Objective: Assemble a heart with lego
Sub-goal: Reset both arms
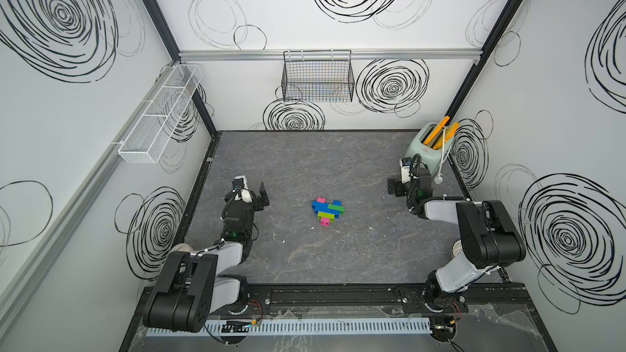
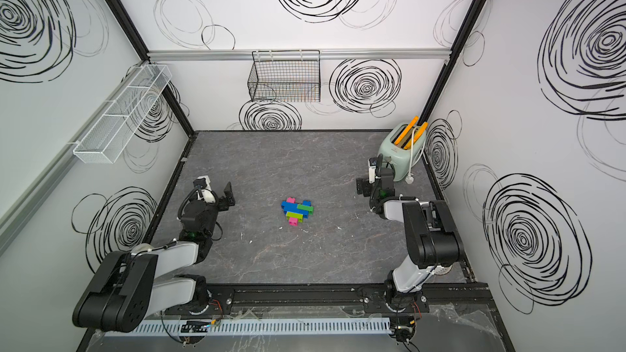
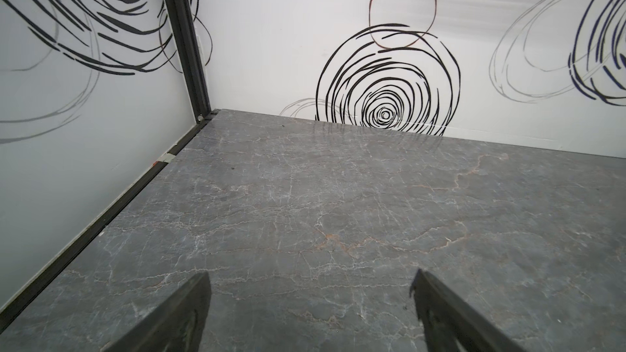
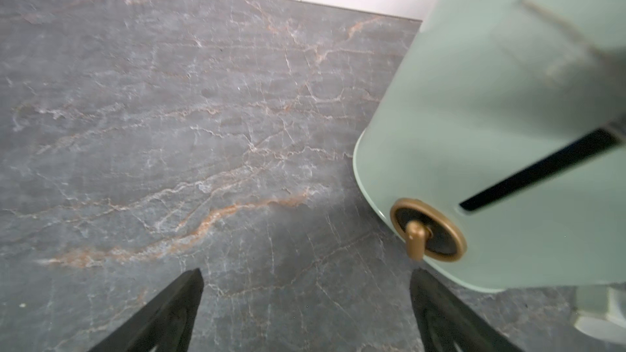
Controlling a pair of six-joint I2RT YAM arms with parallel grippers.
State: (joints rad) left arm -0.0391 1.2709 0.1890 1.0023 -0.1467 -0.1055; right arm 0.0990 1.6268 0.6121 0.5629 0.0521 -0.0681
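The heart (image 1: 327,210) (image 2: 297,210) lies flat in the middle of the grey table, in both top views. It is made of joined lego bricks: pink and blue lobes, blue, green and lime rows, a pink tip toward the front. No loose brick shows. My left gripper (image 1: 258,198) (image 2: 226,197) hovers well left of the heart, open and empty. In the left wrist view the left gripper (image 3: 310,282) has only bare table between its fingers. My right gripper (image 1: 394,187) (image 2: 361,186) (image 4: 306,279) stands far right of the heart, open and empty, beside the toaster.
A mint toaster (image 1: 428,145) (image 4: 508,130) with orange slices stands in the back right corner; its white plug (image 1: 438,179) lies by it. A black wire basket (image 1: 318,79) hangs on the back wall, a white mesh rack (image 1: 159,116) on the left wall.
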